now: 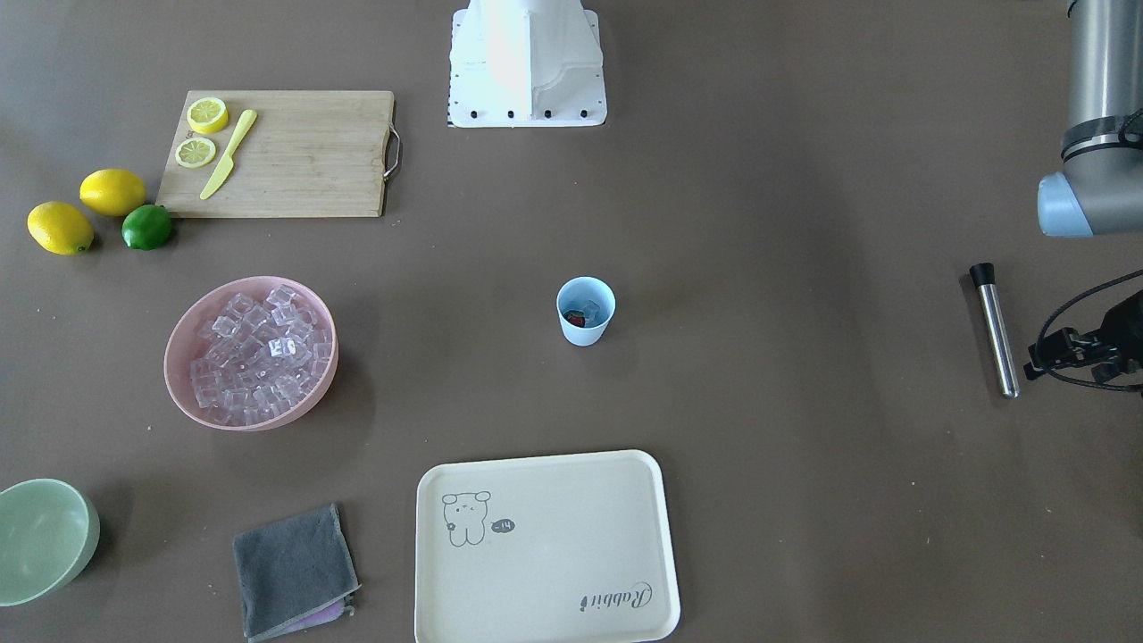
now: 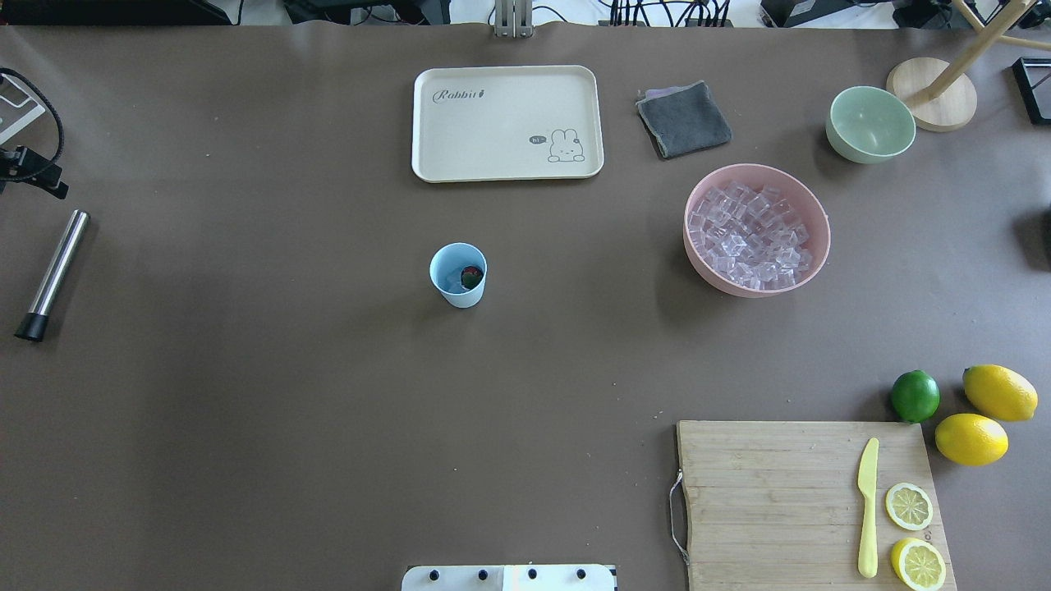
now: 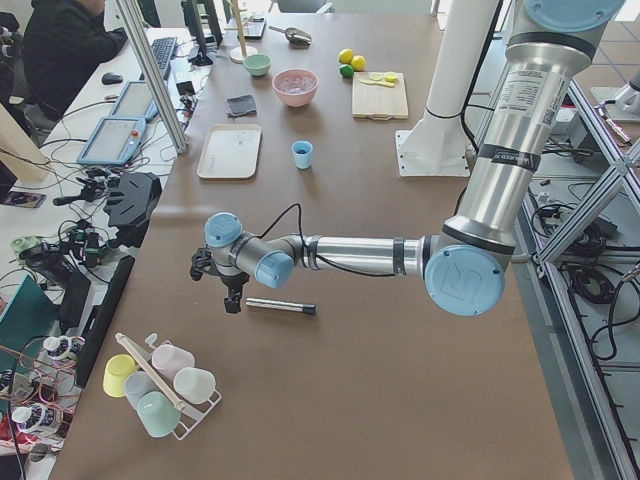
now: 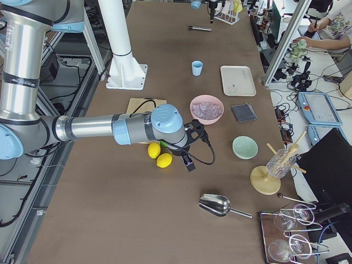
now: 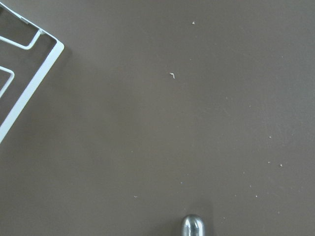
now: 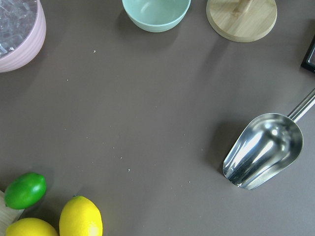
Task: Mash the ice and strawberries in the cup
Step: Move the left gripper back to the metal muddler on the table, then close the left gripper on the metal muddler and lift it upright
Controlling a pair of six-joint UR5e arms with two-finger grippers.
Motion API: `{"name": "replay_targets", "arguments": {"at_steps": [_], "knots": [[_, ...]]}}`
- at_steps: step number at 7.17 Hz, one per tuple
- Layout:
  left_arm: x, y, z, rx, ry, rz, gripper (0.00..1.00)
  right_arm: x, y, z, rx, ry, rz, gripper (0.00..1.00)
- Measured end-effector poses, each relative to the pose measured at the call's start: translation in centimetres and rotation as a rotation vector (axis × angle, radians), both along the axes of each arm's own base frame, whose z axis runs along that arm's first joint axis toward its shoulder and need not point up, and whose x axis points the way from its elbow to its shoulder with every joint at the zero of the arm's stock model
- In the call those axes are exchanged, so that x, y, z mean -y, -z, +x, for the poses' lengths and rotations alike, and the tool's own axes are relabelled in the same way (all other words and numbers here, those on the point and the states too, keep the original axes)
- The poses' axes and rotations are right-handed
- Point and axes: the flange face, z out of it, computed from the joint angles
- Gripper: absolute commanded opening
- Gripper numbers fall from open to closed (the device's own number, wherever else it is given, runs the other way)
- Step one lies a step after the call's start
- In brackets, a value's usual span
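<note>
The cup (image 2: 458,275) is placed upright near the middle of the bench (image 2: 246,427), well apart from all other things, so that it can be reached from either side and pressed into from above. A strawberry (image 2: 470,277) is seen inside it, together with what is judged to be a few pieces of ice (image 1: 589,312). The filling therefore seems to be done, while the mashing is not yet begun. More ice is kept in the pink bowl (image 2: 813,246) on the robot's right side. The steel muddler (image 2: 52,273), which is needed for the mashing, is laid flat on the bench at the far left end, with its black end pointed toward the robot, and it is touched by nothing. The left hand (image 3: 228,298) is held low just beside the bare steel end of the muddler, and this position is judged to be taken for picking the tool up. Nothing is grasped by this hand. It is fully opened. The right hand (image 4: 188,158) is hung above the bench near the lemons (image 4: 164,160), well apart from the cup. Nothing is seen in it, and it is fully opened too.
</note>
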Motion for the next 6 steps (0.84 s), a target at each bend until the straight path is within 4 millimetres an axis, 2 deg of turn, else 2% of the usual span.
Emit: {"name": "replay_targets", "arguments": {"at_steps": [3,6], "knots": [[-0.6,0.2,2.7,-0.004,-0.008,-0.024,0.97,-0.1,0.5,0.2,0.002,-0.01,0.005,0.98],[-1.3,-1.4,3.4,0.005,-0.012,-0.043,0.97,0.4,1.2,0.4,-0.007,-0.015,0.019,0.98]]}}
